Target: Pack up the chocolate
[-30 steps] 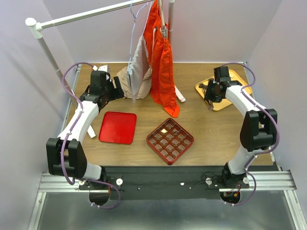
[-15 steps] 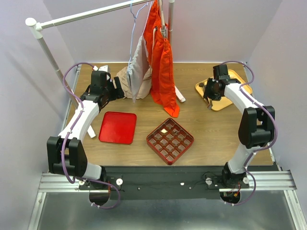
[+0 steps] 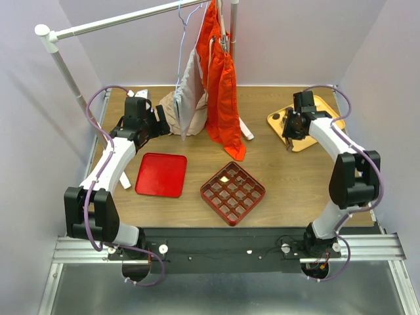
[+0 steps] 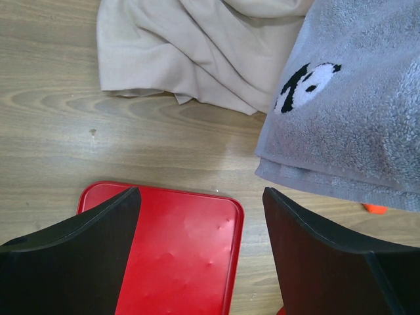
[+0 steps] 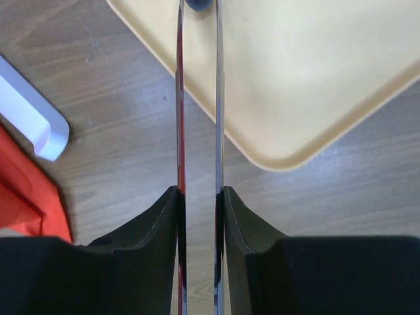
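My right gripper is shut on a pair of shiny metal tongs, its pads pressing the two blades close together. The blades reach out over the yellow-orange tray, and a dark lump of chocolate sits between their tips at the frame's top edge. From above, this gripper hangs over the tray's left part at the back right. The red gridded box stands at front centre with one pale piece in a cell. My left gripper is open and holds nothing.
A flat red lid lies left of the box, under my left gripper. Beige cloth lies behind it, and a grey panda towel hangs from a hanger. Orange garments hang from a rail at centre back. A white strip lies beside the tray.
The tongs' blades have come closer together as my right gripper narrowed. That gripper shifted slightly over the tray's left part. The left arm has stayed still.
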You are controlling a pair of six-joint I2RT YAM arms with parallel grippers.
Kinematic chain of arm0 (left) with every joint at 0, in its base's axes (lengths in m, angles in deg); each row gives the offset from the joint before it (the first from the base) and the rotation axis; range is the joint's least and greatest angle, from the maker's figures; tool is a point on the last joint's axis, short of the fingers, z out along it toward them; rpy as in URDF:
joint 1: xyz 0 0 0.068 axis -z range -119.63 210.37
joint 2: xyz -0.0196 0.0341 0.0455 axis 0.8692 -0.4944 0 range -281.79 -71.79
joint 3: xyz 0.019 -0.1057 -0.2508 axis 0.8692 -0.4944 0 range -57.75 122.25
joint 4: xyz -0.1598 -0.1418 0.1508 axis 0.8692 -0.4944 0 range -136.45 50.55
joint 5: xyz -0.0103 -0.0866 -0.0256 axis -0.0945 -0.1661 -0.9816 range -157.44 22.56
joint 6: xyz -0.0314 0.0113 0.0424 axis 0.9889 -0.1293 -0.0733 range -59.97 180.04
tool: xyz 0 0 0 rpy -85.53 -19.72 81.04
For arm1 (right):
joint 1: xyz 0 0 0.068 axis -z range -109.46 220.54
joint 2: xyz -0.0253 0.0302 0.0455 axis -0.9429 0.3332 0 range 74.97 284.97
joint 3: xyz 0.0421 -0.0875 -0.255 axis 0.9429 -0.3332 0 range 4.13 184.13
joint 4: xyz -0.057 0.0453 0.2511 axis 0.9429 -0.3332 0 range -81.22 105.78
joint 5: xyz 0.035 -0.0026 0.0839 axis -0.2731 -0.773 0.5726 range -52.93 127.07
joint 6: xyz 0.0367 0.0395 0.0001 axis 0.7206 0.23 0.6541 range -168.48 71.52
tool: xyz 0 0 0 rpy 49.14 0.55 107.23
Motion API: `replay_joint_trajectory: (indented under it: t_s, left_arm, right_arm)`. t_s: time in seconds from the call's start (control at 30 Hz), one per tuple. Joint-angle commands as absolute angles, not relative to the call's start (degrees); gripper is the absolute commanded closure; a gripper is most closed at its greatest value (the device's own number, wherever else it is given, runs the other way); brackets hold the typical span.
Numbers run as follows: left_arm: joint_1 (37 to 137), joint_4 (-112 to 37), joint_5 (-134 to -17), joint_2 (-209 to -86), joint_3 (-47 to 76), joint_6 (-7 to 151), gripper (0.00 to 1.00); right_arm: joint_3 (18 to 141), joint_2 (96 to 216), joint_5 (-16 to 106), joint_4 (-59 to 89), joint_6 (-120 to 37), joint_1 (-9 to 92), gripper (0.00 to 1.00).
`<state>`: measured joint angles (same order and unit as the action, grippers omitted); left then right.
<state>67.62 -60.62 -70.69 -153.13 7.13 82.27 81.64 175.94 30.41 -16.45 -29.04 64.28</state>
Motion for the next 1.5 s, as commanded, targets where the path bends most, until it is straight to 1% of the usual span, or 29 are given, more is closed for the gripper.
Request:
replay_joint_trajectory:
  t_s: [0.0, 0.17, 0.23, 0.27, 0.4, 0.53, 0.63, 0.83, 1.1, 1.2, 1.47]
  left_arm:
    - [67.66, -60.98, -70.78, -152.73, 8.00, 81.83, 0.16]
    - [67.66, -60.98, -71.22, -152.73, 8.26, 82.18, 0.16]
    - [67.66, -60.63, -71.83, -152.56, 8.43, 82.36, 0.16]
    - [67.66, -60.63, -71.84, -152.47, 8.52, 82.53, 0.16]
    - [67.66, -60.63, -71.22, -152.21, 9.14, 82.71, 0.16]
    - [67.66, -60.63, -70.96, -152.29, 9.58, 82.89, 0.16]
    - [67.66, -60.81, -70.87, -152.56, 9.93, 83.15, 0.15]
    - [67.66, -60.98, -70.43, -152.47, 10.37, 83.59, 0.16]
    - [67.66, -62.04, -69.03, -152.21, 11.33, 83.59, 0.16]
    - [67.66, -62.12, -68.85, -152.38, 11.33, 83.76, 0.16]
    - [67.66, -62.39, -68.85, -152.38, 11.86, 84.29, 0.16]
  right_arm:
    - [76.65, 167.71, 28.63, -15.78, -28.54, 64.56, 0.73]
    - [74.79, 157.79, 31.44, -20.15, -27.83, 64.65, 0.73]
    - [73.92, 154.96, 34.86, -21.75, -27.66, 64.65, 0.73]
    - [72.78, 151.73, 36.44, -23.06, -27.65, 64.65, 0.74]
    - [69.61, 144.96, 46.36, -27.81, -29.05, 64.47, 0.73]
    - [68.99, 140.19, 52.70, -33.34, -31.34, 63.69, 0.74]
    - [70.65, 138.17, 54.29, -38.00, -32.14, 61.15, 0.73]
    - [73.21, 137.46, 56.75, -43.02, -31.70, 55.17, 0.74]
    - [71.54, 137.02, 59.82, -46.09, -32.22, 47.43, 0.73]
    - [70.58, 136.76, 61.76, -46.45, -32.84, 45.67, 0.73]
    - [70.39, 139.82, 61.59, -45.84, -33.01, 37.76, 0.73]
